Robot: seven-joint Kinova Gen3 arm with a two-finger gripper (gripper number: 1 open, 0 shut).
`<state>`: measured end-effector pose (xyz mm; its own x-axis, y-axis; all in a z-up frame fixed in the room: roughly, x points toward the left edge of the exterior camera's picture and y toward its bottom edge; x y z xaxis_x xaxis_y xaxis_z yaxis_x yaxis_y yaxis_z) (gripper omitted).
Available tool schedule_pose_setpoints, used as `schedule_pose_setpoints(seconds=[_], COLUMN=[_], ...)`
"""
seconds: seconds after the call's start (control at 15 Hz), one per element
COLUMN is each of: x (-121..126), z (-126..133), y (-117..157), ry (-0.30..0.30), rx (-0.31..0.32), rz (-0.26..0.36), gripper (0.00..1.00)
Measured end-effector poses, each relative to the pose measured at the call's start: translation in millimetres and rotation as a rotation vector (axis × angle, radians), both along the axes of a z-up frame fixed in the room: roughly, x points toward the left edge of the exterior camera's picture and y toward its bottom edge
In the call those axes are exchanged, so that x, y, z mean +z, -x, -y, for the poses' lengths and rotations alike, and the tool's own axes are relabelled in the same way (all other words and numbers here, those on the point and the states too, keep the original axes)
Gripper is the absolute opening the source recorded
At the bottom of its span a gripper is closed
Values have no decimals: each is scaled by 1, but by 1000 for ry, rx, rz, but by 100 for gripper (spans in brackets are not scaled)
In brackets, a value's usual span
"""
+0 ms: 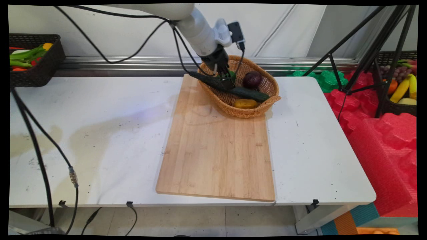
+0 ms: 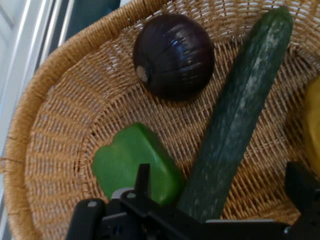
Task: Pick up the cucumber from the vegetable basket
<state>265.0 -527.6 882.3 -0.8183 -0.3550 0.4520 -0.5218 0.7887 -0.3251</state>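
Nearest the camera, on the white counter [image 1: 83, 140]: one pale bamboo cutting board [image 1: 217, 150], rectangular, lying lengthwise with nothing on its near part. At the board's far end: one oval woven wicker basket [image 1: 245, 115], resting partly on the board. Contents, four items: one yellow oblong vegetable [image 1: 245, 103] against the near wall; one long dark green cucumber [image 1: 250, 94], lying diagonally with one end over the far-left rim; one bright green bell pepper piece [image 2: 125, 160] beside it; one round dark purple onion [image 1: 252, 80] towards the far wall. One black two-finger gripper [image 1: 227, 81] reaches down into the basket, its fingers [image 2: 143, 177] spread and straddling the cucumber near its middle, the pepper just beside one finger; contact cannot be confirmed. Handling estimate for the cucumber: stiff, fairly light, smooth-skinned and likely slippery; it probably balances best held across its width near mid-length. Farther off: two black mesh baskets of produce, one at the far left [image 1: 43, 71] and one at the far right [image 1: 397, 108]; one black tripod [image 1: 367, 50]; red foam blocks [image 1: 383, 140].
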Motion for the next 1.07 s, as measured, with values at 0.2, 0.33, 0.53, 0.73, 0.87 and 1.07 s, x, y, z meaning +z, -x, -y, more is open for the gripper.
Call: schedule_pose_setpoints(seconds=[0.2,0.33,0.53,0.73,0.87,1.07], x=[-19,-30,-39,-46,-49,-49], z=[15,22,28,32,32,31], y=[11,16,20,25,27,28], ry=[-29,-46,-57,-62,-61,-52], rx=[-27,-50,-74,-98,-117,-138], rz=[30,53,77,100,117,139], gripper=[100,100,100,100,0,0])
